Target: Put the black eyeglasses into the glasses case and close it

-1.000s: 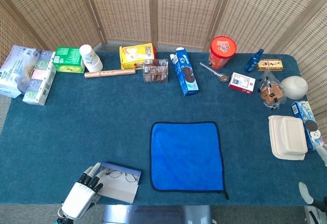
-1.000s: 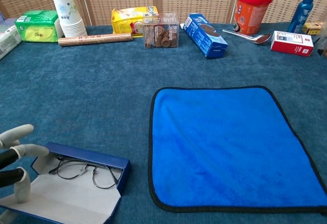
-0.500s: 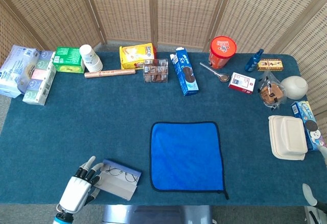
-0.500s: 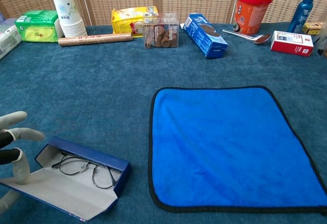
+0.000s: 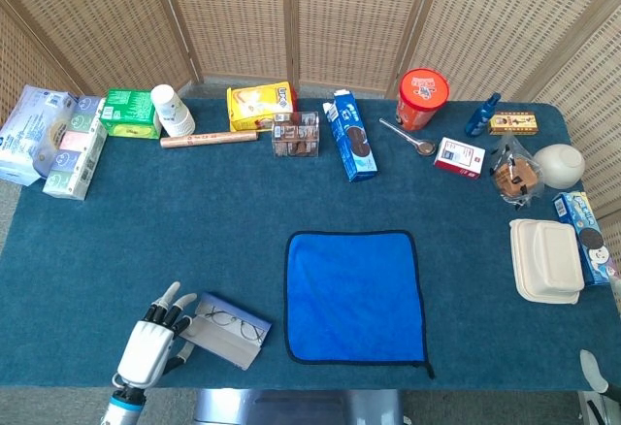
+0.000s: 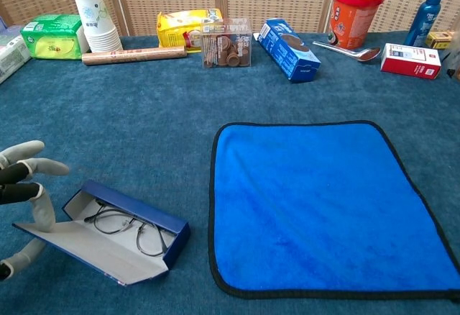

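Observation:
The dark blue glasses case (image 5: 230, 329) (image 6: 133, 216) lies open at the table's front left, turned at a slant, with its pale lid flap (image 6: 86, 247) tilted up on the near side. The black eyeglasses (image 6: 123, 224) (image 5: 236, 323) lie folded inside it. My left hand (image 5: 155, 333) (image 6: 27, 200) is at the case's left end with its fingers apart. One finger (image 6: 44, 213) touches the flap's left corner. Of my right hand (image 5: 590, 364) only a pale tip shows at the bottom right edge of the head view.
A blue cloth (image 5: 354, 296) (image 6: 323, 200) lies flat just right of the case. Boxes, paper cups (image 5: 170, 109), a red tub (image 5: 423, 97) and a spoon line the far edge. A white clamshell box (image 5: 546, 260) sits at the right edge.
The case has turned so that it lies more at a slant, and its lid flap has lifted off the table. My left hand stayed at the case's left end. The right hand stayed at the corner.

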Tool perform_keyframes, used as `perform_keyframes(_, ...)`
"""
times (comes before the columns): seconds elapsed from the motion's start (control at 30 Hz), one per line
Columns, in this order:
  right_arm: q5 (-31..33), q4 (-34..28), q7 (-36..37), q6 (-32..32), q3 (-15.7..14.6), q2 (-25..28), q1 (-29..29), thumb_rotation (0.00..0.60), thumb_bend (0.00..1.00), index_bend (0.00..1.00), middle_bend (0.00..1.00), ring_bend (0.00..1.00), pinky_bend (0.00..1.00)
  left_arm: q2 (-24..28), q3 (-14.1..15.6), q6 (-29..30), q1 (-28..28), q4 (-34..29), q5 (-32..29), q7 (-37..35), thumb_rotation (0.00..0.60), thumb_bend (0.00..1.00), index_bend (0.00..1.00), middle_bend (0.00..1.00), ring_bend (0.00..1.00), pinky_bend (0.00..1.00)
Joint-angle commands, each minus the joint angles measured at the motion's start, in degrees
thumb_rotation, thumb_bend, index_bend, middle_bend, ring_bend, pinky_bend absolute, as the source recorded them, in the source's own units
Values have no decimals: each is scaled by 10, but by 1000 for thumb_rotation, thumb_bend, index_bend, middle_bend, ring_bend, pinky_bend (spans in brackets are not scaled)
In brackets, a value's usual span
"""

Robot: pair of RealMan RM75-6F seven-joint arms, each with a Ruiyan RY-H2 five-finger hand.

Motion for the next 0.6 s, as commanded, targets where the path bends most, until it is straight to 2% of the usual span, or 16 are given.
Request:
perform_keyframes(0.03,-1,0,-1,-1,0,0,0,249,379,56,119,0,165,-4,-8,-7,-5,-8,-9,-5,600,370,582,225,58,214)
perform_keyframes(0.6,1,-3,-2,-3,2,2,-2,235,378,56,119,0,165,-18,-43,-29,-29,-22,-40,7,600,366,504,183,38,206)
